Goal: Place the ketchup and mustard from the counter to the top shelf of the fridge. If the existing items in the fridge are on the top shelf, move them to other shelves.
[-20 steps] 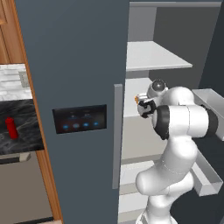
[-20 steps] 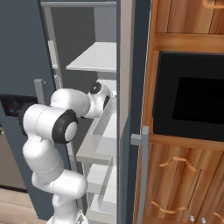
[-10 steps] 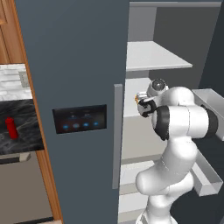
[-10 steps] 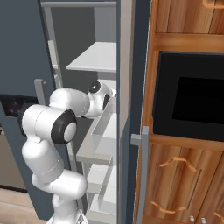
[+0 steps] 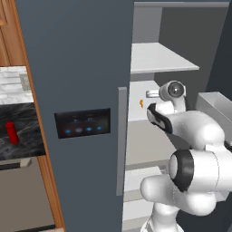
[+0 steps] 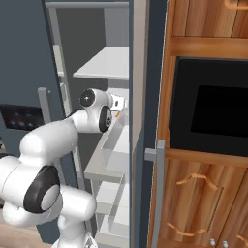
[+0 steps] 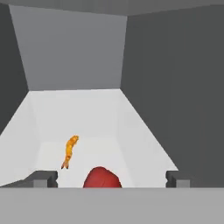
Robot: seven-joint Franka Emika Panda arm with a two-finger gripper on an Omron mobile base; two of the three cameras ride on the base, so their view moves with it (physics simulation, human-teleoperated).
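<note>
Inside the fridge [image 5: 77,68], my gripper [image 7: 110,178] stands open on the shelf below the top shelf [image 5: 158,59]. Its fingertips [image 7: 43,178] are spread wide. The small round red ball [image 7: 102,178] rests on the pale shelf floor between them, touching neither. The little orange piece [image 7: 70,151] lies just beyond, to the left; it is also visible as the orange piece [image 5: 141,103]. My hand [image 6: 118,103] reaches in past the open door. The ketchup [image 5: 11,132] stands on the black marble counter [image 5: 25,136] to the left. The mustard is out of view.
A grey door bin [image 5: 215,106] juts out to the right of my arm. The shut fridge door with its lit panel [image 5: 82,123] and bar handle [image 5: 120,140] is to the left. A wooden cabinet with a black oven [image 6: 213,111] stands at the right.
The arm has clearly moved inside the fridge. The fingers have spread apart around the red ball.
</note>
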